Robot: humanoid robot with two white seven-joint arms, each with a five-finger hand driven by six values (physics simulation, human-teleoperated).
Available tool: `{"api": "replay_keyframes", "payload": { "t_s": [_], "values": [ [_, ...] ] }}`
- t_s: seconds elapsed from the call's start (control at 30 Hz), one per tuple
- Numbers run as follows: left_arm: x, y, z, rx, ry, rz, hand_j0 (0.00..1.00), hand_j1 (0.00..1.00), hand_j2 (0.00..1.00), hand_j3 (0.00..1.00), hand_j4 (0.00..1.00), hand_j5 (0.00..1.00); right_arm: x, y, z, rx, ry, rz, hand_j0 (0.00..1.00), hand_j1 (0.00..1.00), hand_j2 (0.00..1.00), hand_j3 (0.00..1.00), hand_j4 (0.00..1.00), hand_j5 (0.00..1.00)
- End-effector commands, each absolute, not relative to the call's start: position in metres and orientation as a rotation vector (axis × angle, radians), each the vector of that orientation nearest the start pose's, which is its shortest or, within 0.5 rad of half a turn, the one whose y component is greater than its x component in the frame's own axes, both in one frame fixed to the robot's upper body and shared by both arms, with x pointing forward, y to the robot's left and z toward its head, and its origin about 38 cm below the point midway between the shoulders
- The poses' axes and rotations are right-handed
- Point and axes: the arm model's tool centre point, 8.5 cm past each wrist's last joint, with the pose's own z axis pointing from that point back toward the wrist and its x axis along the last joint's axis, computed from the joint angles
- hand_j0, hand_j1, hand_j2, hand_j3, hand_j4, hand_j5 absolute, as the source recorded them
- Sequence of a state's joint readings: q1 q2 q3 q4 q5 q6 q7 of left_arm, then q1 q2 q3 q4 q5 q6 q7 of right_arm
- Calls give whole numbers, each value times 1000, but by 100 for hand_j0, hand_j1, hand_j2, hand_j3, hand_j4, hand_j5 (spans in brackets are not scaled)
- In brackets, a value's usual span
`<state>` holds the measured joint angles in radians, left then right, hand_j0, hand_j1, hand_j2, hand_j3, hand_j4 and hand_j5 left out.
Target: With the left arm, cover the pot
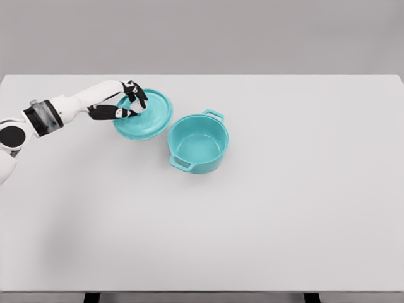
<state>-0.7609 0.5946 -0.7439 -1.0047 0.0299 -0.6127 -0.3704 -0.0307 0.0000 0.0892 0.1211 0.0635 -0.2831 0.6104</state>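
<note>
White tabletop (265, 227) fills nearly the whole head view, with a plain grey wall behind it and nothing lying on the near half. Farther in, the left arm comes in from the left edge and reaches toward the back of the table, and the left hand (128, 105) sits over the left part of the teal lid (150, 115). Its dark fingers (136, 95) curl around the middle of the lid, where a knob would be, so the hand appears closed on the lid, though the knob itself is hidden under the fingers. The lid looks slightly tilted, its near rim low, and whether it is clear of the table or touching it cannot be told from here. The teal pot (198, 144) stands upright and open just to the right of the hand and a little nearer the robot, its rim close beside the lid's edge without clearly touching. Its two handles run on a diagonal, one toward the near left, one toward the far right. The coming move, as I judge it, turns on that short offset: the lid must travel right and slightly nearer, level out, and come down centred on the rim. The right arm is not visible.
</note>
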Motion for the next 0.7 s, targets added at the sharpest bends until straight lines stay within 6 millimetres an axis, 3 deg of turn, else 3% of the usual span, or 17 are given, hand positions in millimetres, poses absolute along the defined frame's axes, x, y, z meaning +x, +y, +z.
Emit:
{"api": "replay_keyframes", "payload": {
  "t_s": [0.0,0.67],
  "values": [
    [495,280,180,72,-1696,-1459,40,40,40,40,40,40,-3,-222,-246,539,-130,212,100,100,100,100,100,100],
    [487,216,174,-55,-1746,-1544,40,40,40,40,40,40,-3,-222,-246,539,-130,212,100,100,100,100,100,100]
  ]
}}
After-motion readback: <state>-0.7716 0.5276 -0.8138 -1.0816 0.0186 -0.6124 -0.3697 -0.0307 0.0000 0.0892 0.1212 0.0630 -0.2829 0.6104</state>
